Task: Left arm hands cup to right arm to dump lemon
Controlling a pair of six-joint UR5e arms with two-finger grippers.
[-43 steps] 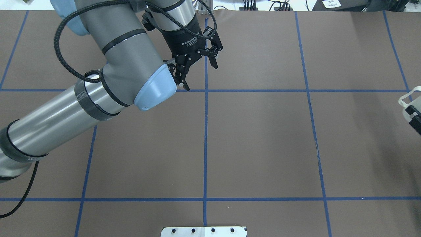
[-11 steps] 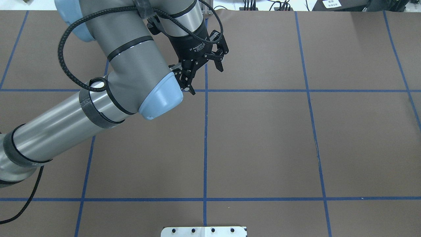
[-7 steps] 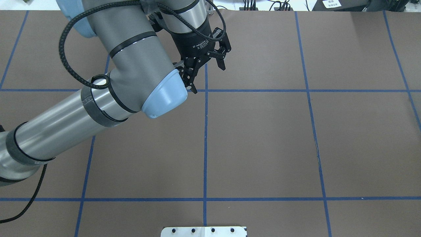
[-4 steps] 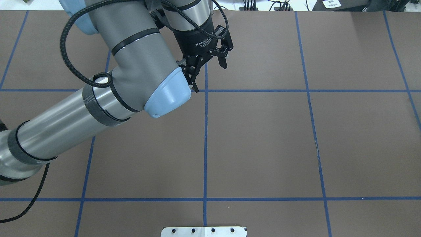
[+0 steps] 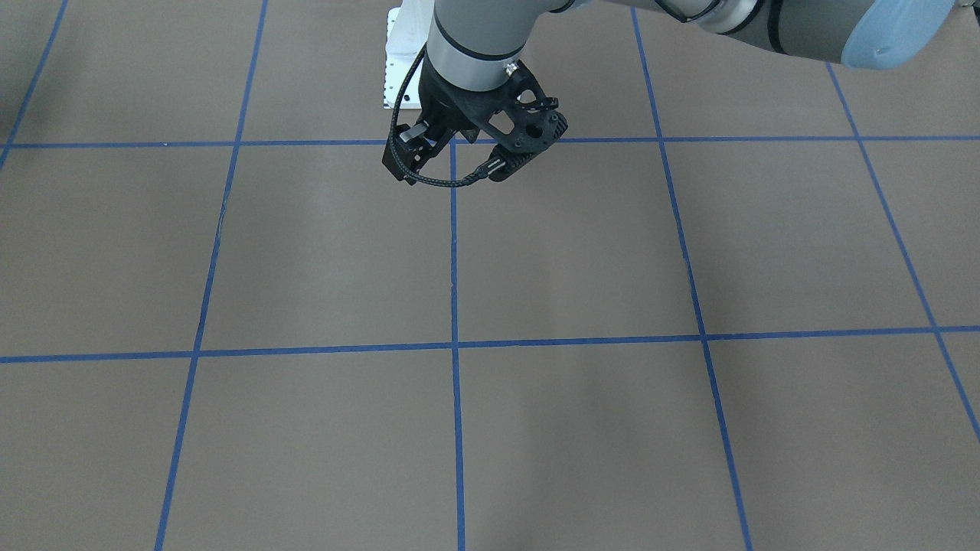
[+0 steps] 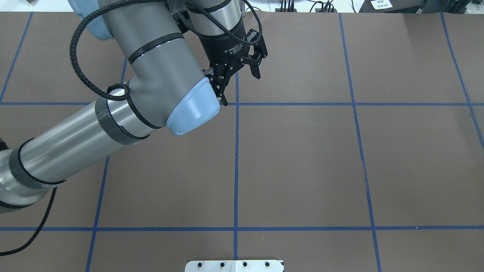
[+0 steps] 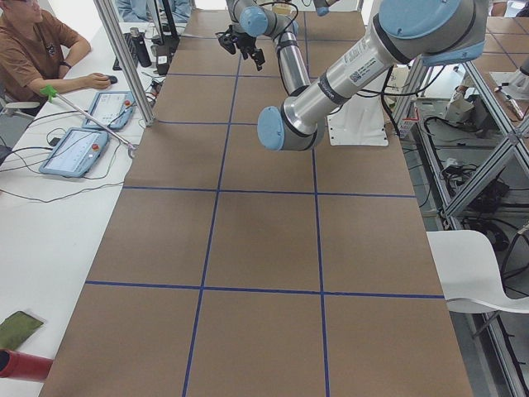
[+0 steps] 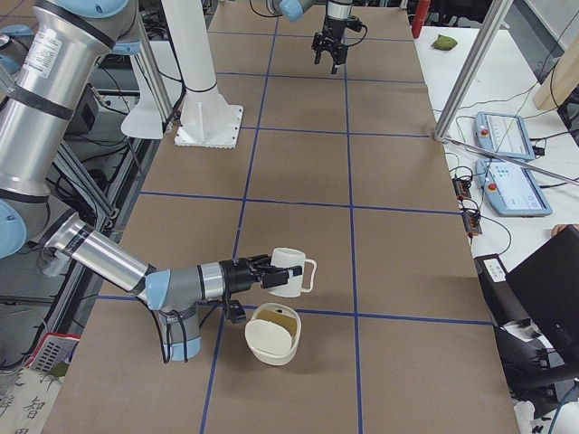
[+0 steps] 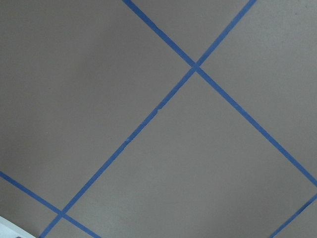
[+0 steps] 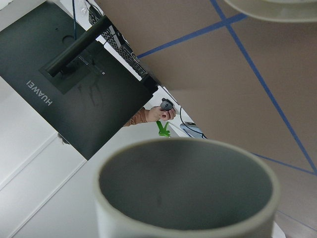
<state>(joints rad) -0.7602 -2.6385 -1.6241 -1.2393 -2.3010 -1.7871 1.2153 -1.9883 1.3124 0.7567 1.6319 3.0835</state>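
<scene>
Starting on the left of the overhead view: the left arm (image 6: 113,117) comes in low from the edge and reaches up across the brown table (image 6: 340,170). The left gripper (image 6: 242,90) hangs over the far row of squares, near where two lines of blue tape (image 6: 236,170) cross. Its jaws are spread wide with nothing between them. Its wrist camera shows only bare table and tape lines.

Over on the right side, everything is out of the overhead frame, so you only get it from the camera at the table's right end. The right arm (image 8: 99,258) lies low and nearly level, and the right gripper (image 8: 258,269) meets the cup (image 8: 288,273) from the side. The jaws are clamped on it, holding it up off the table. The cup's handle (image 8: 312,271) points away from the gripper. Just beside the cup, on the camera side, is a cream bowl (image 8: 271,348). There's a yellowish-green patch inside the bowl that's probably the lemon (image 8: 280,315), but it's pretty small in that shot.

The right wrist camera looks straight into the cup's grey inside (image 10: 185,183), with the bowl's rim (image 10: 277,10) at the top edge. Further right, two tablets (image 8: 507,163) lie on the white bench.
</scene>
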